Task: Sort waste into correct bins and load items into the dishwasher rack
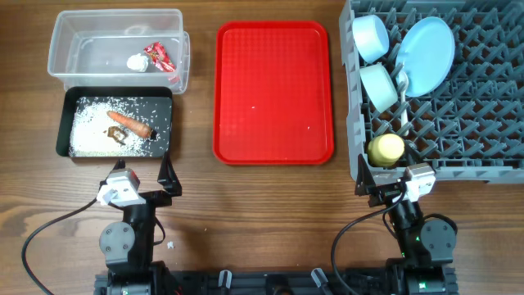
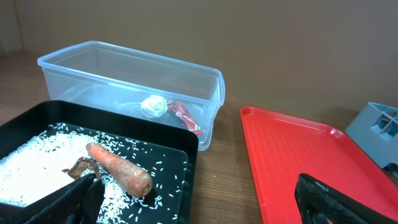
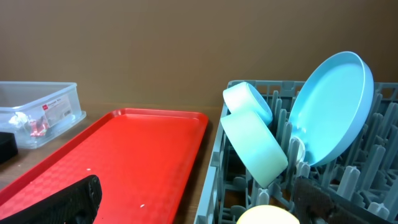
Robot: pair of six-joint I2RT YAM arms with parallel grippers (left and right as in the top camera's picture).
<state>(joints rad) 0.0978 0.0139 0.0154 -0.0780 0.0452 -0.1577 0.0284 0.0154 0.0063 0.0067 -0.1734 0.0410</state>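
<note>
The clear tub (image 1: 82,61) holds the red-and-white wrapper (image 1: 160,56) and the white tissue (image 1: 137,62); both show in the left wrist view, wrapper (image 2: 186,116), tissue (image 2: 153,106). The black tray (image 1: 65,123) holds the carrot (image 1: 131,124), rice (image 1: 90,123) and a brown scrap (image 1: 116,137). The grey rack (image 1: 483,123) holds the plate (image 1: 427,54), two bowls (image 1: 370,37) (image 1: 379,85), the spoon (image 1: 403,82) and the yellow cup (image 1: 386,149). My left gripper (image 1: 139,182) is open and empty near the tray's front edge. My right gripper (image 1: 393,184) is open and empty by the rack's front edge.
The flat red serving tray (image 1: 274,90) lies in the middle between bins and rack, with a few rice grains on it. A stray white speck (image 1: 169,243) lies on the wooden table by the left arm's base.
</note>
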